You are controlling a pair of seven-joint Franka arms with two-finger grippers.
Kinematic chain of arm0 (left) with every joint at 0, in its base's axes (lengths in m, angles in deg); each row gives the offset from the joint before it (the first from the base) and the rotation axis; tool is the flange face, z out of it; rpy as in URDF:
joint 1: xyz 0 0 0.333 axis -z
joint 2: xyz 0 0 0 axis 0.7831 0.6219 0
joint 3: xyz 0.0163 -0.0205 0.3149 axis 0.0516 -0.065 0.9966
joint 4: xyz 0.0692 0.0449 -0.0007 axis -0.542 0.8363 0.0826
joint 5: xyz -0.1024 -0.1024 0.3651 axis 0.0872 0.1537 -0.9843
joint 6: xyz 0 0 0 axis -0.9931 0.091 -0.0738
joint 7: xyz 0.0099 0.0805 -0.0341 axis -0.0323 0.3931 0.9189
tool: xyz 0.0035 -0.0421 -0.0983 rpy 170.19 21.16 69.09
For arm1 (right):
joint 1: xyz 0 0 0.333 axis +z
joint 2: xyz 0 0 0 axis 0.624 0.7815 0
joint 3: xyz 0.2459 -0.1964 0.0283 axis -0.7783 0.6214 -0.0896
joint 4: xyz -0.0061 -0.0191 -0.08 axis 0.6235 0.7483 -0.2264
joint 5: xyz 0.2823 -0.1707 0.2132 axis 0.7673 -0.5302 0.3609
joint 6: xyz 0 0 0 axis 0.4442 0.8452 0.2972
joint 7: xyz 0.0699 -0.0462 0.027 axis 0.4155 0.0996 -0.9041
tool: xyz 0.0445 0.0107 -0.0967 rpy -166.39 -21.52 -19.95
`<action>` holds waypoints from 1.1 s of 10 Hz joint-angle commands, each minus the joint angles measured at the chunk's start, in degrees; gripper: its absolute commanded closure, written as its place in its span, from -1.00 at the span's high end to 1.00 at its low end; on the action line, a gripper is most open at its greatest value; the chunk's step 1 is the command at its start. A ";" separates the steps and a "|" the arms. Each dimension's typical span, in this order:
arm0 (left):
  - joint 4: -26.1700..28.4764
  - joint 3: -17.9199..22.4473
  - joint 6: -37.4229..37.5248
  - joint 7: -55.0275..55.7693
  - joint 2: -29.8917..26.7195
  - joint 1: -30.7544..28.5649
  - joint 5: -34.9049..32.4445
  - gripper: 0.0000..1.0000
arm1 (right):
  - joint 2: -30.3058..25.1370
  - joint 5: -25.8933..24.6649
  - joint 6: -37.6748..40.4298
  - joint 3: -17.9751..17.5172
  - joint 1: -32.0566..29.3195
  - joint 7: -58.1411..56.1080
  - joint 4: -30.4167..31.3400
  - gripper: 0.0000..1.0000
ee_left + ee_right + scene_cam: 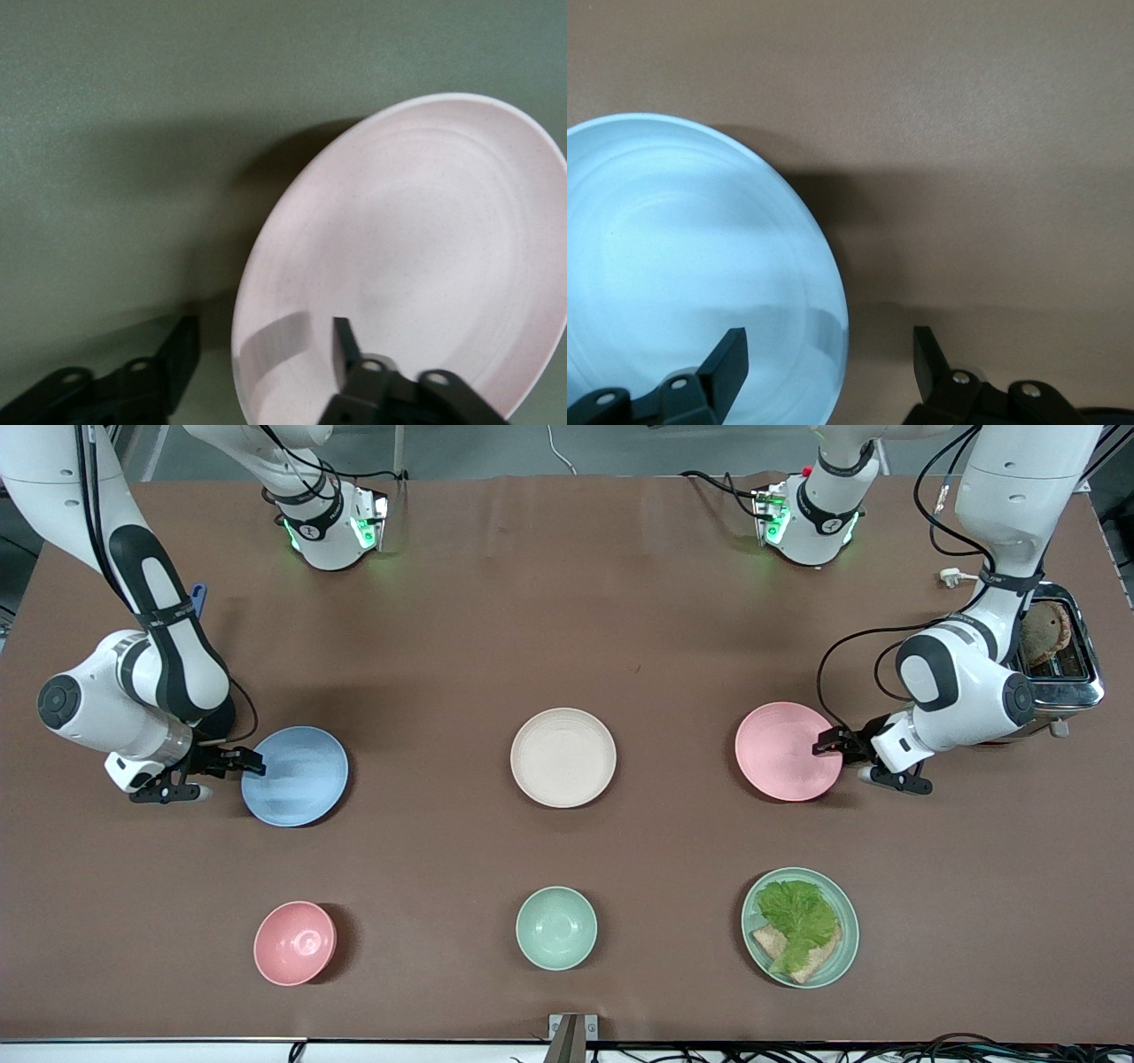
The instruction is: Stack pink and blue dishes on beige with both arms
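Note:
The pale blue plate (295, 776) lies toward the right arm's end of the table. My right gripper (226, 774) is open at the plate's outer edge. In the right wrist view the blue plate (682, 274) has its rim between the open fingers (732, 352) of the right gripper (829, 356). The pale pink plate (784, 750) lies toward the left arm's end, and my left gripper (842, 760) is open at its edge. The pink plate (416, 257) has its rim inside the left gripper (262, 354). The beige plate (563, 757) sits bare between the two.
Nearer the front camera stand a pink bowl (295, 943), a mint-green bowl (556, 927) and a pale green plate (850, 948) with lettuce and bread. A toaster (1059, 664) with a slice in it stands beside the left arm.

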 commanded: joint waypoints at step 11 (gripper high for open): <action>-0.69 -18.13 5.43 13.27 -14.44 1.14 4.80 -0.98 | 0.57 12.51 17.65 3.61 -0.65 -8.33 -8.73 -0.99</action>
